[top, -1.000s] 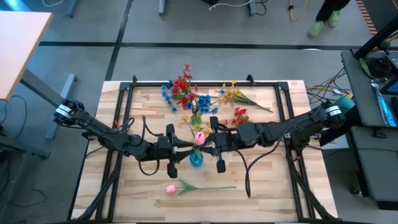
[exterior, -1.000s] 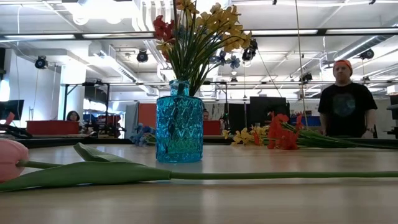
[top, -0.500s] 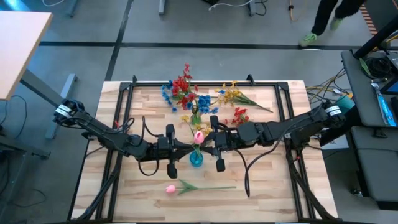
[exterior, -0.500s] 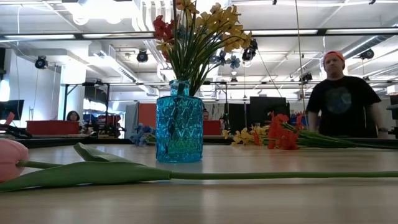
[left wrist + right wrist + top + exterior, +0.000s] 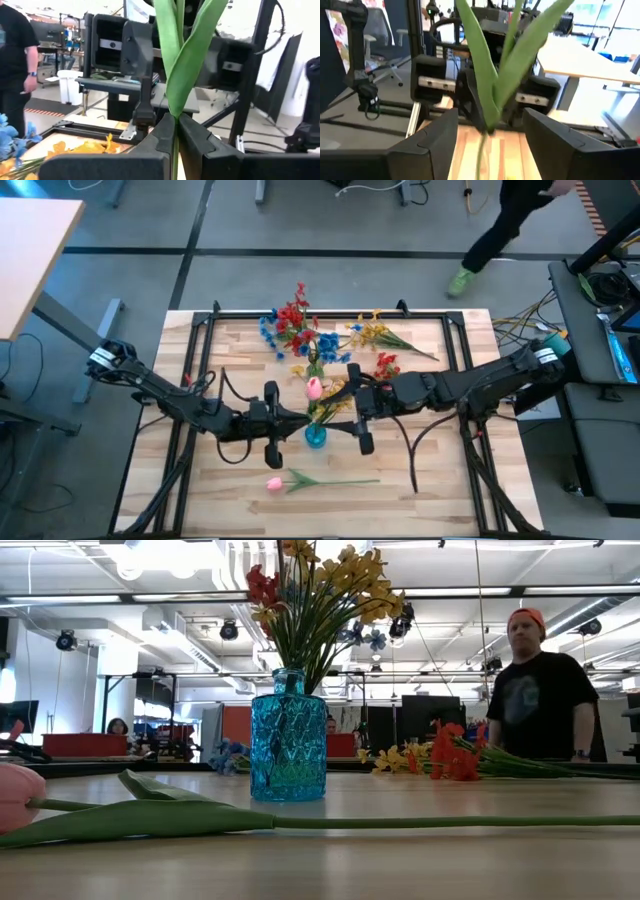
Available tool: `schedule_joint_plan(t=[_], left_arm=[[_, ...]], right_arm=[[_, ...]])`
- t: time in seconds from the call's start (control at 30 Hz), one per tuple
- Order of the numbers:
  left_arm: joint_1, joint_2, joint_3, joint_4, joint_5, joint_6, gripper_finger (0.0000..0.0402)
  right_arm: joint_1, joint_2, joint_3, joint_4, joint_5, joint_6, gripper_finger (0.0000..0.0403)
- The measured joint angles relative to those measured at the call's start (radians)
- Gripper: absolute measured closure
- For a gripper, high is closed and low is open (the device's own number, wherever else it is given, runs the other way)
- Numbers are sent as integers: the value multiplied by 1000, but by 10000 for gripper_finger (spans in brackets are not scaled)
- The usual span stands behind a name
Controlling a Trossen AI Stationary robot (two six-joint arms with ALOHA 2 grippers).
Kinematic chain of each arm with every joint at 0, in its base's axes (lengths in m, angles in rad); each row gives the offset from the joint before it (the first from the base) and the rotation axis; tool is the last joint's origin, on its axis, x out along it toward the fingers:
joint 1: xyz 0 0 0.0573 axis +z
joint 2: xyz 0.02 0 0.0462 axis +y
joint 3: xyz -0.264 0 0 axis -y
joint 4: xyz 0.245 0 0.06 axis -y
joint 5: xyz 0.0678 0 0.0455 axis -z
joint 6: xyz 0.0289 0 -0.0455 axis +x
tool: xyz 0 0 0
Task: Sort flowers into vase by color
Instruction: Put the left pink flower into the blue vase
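Currently, on the left, the left pincer (image 5: pixel 297 418) is reaching in over the pale wood-plank surface (image 5: pixel 430 470) and is clamping the thin green stem of a pink tulip (image 5: pixel 314 388); in the left wrist view its two dark, smooth fingers (image 5: pixel 165 135) are pressing together on the stem where two broad, glossy leaves are parting. Near the surface's front edge a second pink tulip (image 5: pixel 274 482) is lying flat, its long stem (image 5: pixel 335 479) running rightward; the low view is showing it stretched across the foreground.

At centre, a blue glass vase (image 5: pixel 288 735) with a faceted diamond pattern and a narrow neck is standing upright, holding a bunch of yellow sprays (image 5: pixel 320 590). Behind it, red and blue flowers (image 5: pixel 295 325) are standing and a yellow spray (image 5: pixel 375 333) is lying on the surface, with a small red cluster (image 5: pixel 386 366) beside them.

On the right, the right pincer (image 5: pixel 342 409) is sitting just beside the vase with its fingers (image 5: pixel 427 137) spread wide around the same stem, not squeezing it.

Compared with a second ago, the tulip bud is sitting farther back and tilting, and the right arm has shifted slightly rightward. A person (image 5: pixel 540 690) in a dark shirt is standing closer in than before, behind the surface.
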Motion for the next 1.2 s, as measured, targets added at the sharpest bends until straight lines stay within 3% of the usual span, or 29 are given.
schedule_joint_plan(t=[0.23,0.47,0.67,1.2], left_arm=[[-11,2,-133,247,4,-37,401],[-10,16,-210,334,-58,-33,402],[0,45,-195,339,-57,48,401],[16,99,-195,308,-92,11,401]], right_arm=[[0,-57,0,-124,5,45,160],[0,-76,-2,-169,5,47,151],[0,-73,-2,-176,5,43,155],[-1,-75,-8,-190,5,35,156]])
